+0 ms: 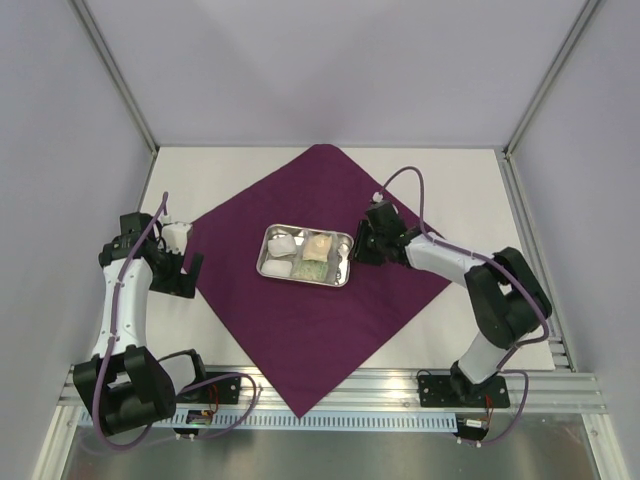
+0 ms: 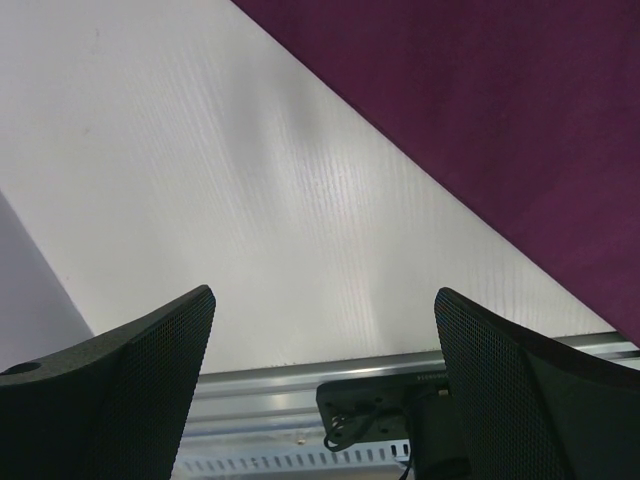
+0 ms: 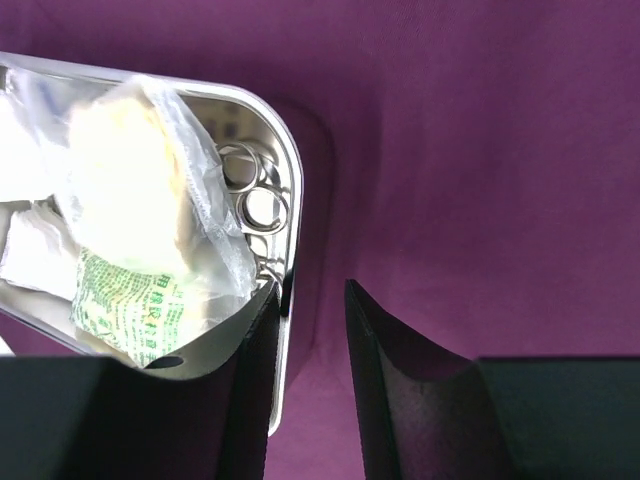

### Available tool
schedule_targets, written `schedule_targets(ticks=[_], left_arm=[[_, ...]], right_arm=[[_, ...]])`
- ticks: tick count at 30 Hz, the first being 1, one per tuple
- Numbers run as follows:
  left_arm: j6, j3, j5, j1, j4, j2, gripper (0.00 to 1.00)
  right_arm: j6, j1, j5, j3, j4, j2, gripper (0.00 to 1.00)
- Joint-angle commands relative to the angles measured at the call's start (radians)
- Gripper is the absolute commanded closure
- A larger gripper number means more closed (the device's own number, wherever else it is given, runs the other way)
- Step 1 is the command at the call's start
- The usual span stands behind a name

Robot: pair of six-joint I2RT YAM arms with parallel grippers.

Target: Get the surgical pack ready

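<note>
While my right gripper, jaws narrowly apart, sits by the right rim of the stiff steel tray, my left gripper gapes; the limp cloth, I judge, wants corner pinches.

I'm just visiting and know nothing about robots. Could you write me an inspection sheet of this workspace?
Surface: white table, bare around a spread purple cloth.
Job's things: steel tray mid-cloth holding gauze, clear packets, forceps.
Clutter: nothing seen.
Pincers: left pincer open above bare table; right pincer part open, astride tray's right rim.
Cables: purple cables looped along both arms.
Surroundings: pale walls, metal rail at near edge.
</note>
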Motion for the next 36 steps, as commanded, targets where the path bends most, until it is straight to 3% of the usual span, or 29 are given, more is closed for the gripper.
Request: schedule_targets(ticks=[1, 6, 14, 20, 27, 36], left_arm=[[-0.002, 0.004, 0.0, 0.007, 0.006, -0.011, 0.0], [0.001, -0.002, -0.003, 0.007, 0.007, -0.009, 0.0], [0.001, -0.007, 0.005, 0.008, 0.012, -0.011, 0.0], [0.004, -0.008, 0.004, 0.009, 0.006, -0.021, 0.0], [0.004, -0.021, 0.007, 0.007, 0.009, -0.031, 0.0], [0.01, -0.019, 0.008, 0.007, -0.002, -0.049, 0.0]], right_arm=[[0.042, 0.011, -0.056, 0.022, 0.073, 0.042, 0.66], [0.05, 0.032, -0.062, -0.002, 0.076, 0.039, 0.83], [0.041, 0.049, -0.074, -0.072, 0.068, -0.024, 0.94], [0.073, 0.071, -0.085, -0.107, 0.045, -0.073, 0.96], [0.264, 0.101, 0.025, -0.285, 0.191, -0.205, 0.98], [0.238, 0.11, 0.027, -0.253, 0.162, -0.2, 0.91]])
